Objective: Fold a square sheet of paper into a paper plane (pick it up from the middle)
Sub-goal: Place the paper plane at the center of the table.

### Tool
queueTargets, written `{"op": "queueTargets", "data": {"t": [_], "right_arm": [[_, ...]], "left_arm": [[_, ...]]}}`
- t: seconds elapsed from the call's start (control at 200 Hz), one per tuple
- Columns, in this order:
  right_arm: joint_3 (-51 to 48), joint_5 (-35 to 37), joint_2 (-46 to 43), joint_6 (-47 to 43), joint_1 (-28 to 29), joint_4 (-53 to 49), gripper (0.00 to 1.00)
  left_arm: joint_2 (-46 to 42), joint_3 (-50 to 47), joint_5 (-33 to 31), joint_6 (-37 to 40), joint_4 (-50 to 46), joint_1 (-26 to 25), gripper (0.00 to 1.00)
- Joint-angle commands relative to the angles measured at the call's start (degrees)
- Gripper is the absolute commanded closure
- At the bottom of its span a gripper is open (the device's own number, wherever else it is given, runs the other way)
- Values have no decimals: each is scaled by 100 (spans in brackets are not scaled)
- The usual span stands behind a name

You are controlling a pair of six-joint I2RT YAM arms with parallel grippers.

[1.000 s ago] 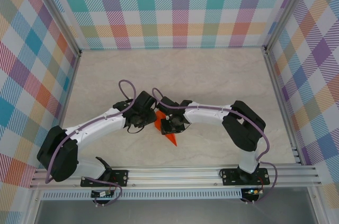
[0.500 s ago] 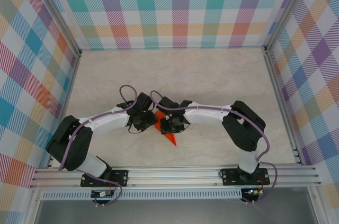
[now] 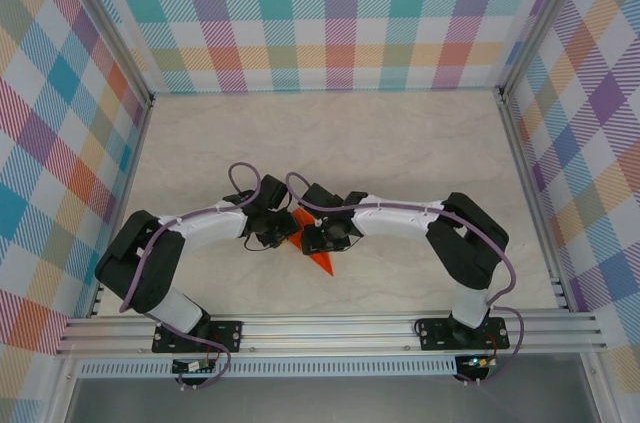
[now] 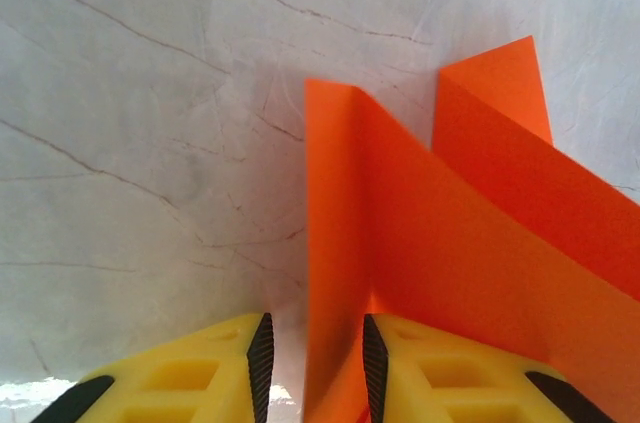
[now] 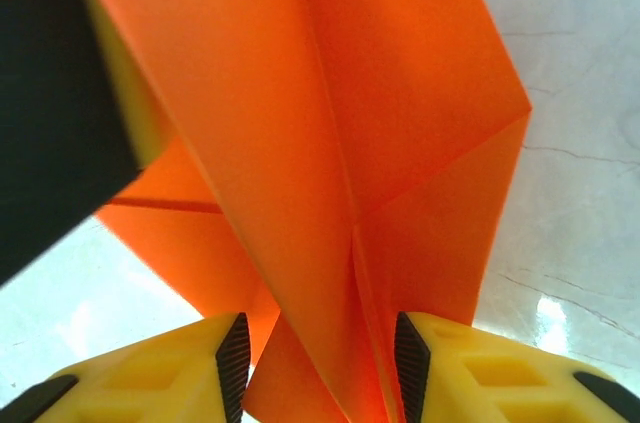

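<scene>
The orange sheet of paper, creased into a pointed shape, lies mid-table between both wrists, its tip toward the near edge. In the left wrist view an upright flap of the paper stands between the jaws of my left gripper. The flap is close to the right pad, with a gap to the left pad. In the right wrist view the paper's centre ridge runs between the wide-apart jaws of my right gripper. Seen from above, the left gripper and the right gripper face each other over the paper.
The marble-patterned tabletop stretches far and to both sides of the arms. Plaid walls enclose the back and sides. An aluminium rail runs along the near edge. A finger of the left gripper shows at the upper left of the right wrist view.
The left arm's elbow has swung inward and away from the rail, and its wrist has edged toward the paper. The right arm and the paper have stayed nearly in place.
</scene>
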Motion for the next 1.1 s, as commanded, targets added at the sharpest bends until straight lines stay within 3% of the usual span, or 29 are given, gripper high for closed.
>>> {"op": "queueTargets", "data": {"t": [0.0, 0.12, 0.73, 1.095], "right_arm": [[-66, -89, -231, -231, 46, 118, 53], [6, -113, -167, -361, 53, 4, 52], [420, 588, 301, -346, 223, -554, 74], [495, 828, 466, -267, 320, -622, 75]], "left_arm": [[129, -70, 99, 43, 19, 82, 69], [156, -63, 90, 44, 19, 88, 70], [21, -33, 27, 62, 2, 87, 71], [-158, -46, -26, 37, -35, 90, 73]]}}
